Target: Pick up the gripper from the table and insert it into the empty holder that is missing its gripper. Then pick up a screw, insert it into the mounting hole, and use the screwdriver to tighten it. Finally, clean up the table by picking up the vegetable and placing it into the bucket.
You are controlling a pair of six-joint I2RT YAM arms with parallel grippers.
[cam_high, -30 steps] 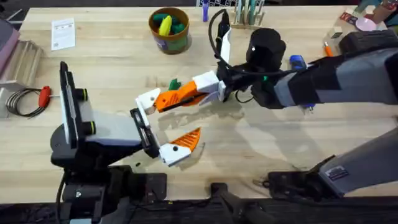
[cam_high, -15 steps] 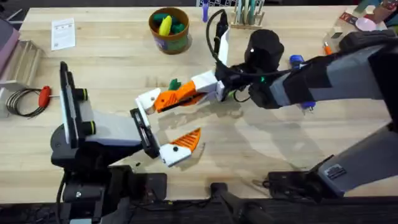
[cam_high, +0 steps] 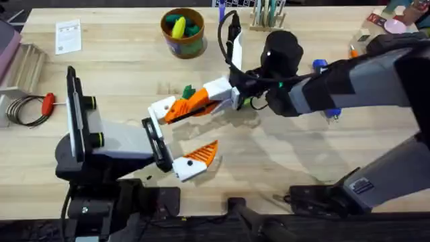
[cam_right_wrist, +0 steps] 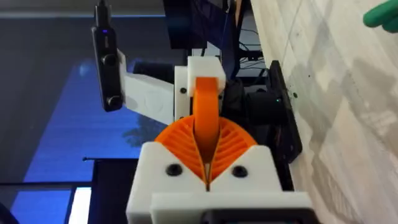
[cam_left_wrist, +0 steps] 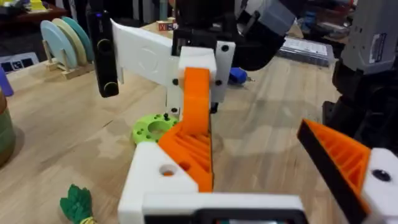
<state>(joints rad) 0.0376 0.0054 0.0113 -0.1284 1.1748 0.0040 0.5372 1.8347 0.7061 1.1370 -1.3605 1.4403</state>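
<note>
While right tool (cam_high: 187, 105) works tip (cam_high: 176, 110) into holder (cam_high: 160, 107), step 1 looks underway, not done.

Overhead: right tool clamped on tip, tip touching holder on left tool (cam_high: 185, 131), whose fingers stand apart; 1 veg (cam_high: 188, 90) on bench (cam_high: 121, 67) just beyond them, 1 bucket (cam_high: 195, 46) at far side, 1 screwdriver (cam_high: 321, 65) partly behind right arm; screws too small to tell. Left wrist: tip lies along holder; veg nearby, 1 green disc (cam_left_wrist: 152, 127) beyond. Right wrist: pads (cam_right_wrist: 233, 146) together on tip, which meets holder. Left to do, I judge: seat tip, screw in, tighten, veg into bucket.
</note>
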